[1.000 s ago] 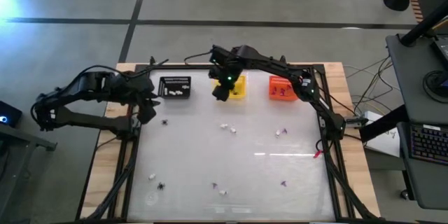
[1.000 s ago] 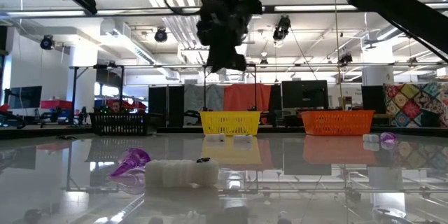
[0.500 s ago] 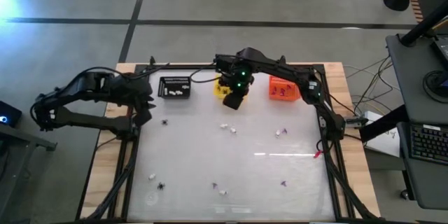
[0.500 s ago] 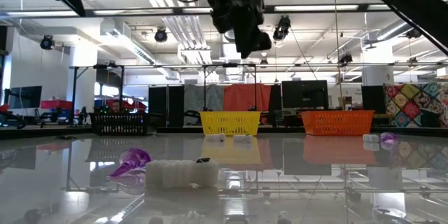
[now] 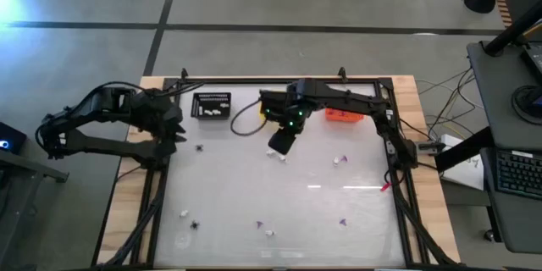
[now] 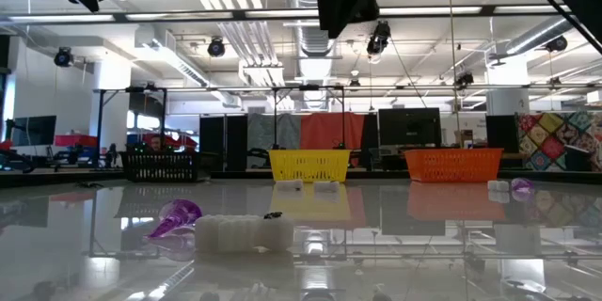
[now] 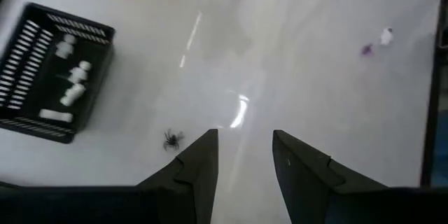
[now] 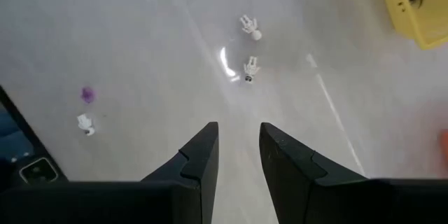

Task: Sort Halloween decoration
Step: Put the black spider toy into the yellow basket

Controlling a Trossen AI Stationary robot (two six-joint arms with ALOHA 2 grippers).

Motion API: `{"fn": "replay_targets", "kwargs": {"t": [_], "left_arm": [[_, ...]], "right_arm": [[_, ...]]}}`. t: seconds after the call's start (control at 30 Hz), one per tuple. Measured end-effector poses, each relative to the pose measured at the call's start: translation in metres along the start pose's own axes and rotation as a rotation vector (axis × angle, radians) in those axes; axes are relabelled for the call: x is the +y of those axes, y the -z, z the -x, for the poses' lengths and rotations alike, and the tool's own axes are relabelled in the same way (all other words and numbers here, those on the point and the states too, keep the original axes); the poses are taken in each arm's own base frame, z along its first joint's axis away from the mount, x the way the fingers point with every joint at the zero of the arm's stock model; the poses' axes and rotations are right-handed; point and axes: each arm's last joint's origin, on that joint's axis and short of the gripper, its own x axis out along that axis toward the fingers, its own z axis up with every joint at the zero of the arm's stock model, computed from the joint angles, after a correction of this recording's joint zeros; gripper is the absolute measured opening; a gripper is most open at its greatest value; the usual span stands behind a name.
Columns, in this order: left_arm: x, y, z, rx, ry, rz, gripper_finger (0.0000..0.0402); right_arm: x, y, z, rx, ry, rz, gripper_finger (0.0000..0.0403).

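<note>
Tiny trinkets lie scattered on the white table: a black spider (image 5: 200, 146) (image 7: 171, 138), two white figures (image 5: 273, 154) (image 8: 249, 68), and more white and purple bits (image 5: 343, 220) toward the near edge. My right gripper (image 5: 279, 144) (image 8: 238, 143) hovers open above the two white figures and holds nothing. My left gripper (image 5: 174, 127) (image 7: 245, 150) is open and empty, just beside the spider, near the black basket (image 5: 212, 104). White bits lie in that basket (image 7: 52, 70). Black spiders lie in the yellow basket (image 8: 413, 3).
Three baskets stand in a row along the far edge: black, yellow (image 6: 309, 163) and orange (image 5: 343, 114); my right arm covers the yellow one from above. A purple bit (image 6: 177, 218) and a white bit (image 6: 243, 233) lie close to the near edge.
My right gripper has moved from above the yellow basket toward the table's near edge and now hangs over the two white figures in the middle. No trinket on the table has moved.
</note>
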Motion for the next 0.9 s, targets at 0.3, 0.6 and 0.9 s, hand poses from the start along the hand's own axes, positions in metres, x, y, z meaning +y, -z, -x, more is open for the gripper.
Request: {"fn": "replay_targets", "kwargs": {"t": [0.3, 0.6, 0.9], "left_arm": [[-0.005, 0.006, -0.001, 0.053, 0.116, 0.023, 0.0119], [-0.018, 0.031, -0.038, 0.182, 0.189, 0.038, 0.0119], [-0.047, 0.053, -0.075, 0.256, 0.311, 0.023, 0.0119]], "right_arm": [[0.041, 0.026, 0.002, -0.007, 0.003, -0.023, 0.0097], [0.069, 0.045, -0.003, -0.029, 0.050, -0.093, 0.0093], [0.092, 0.064, -0.006, -0.024, 0.046, -0.153, 0.0093]]}}
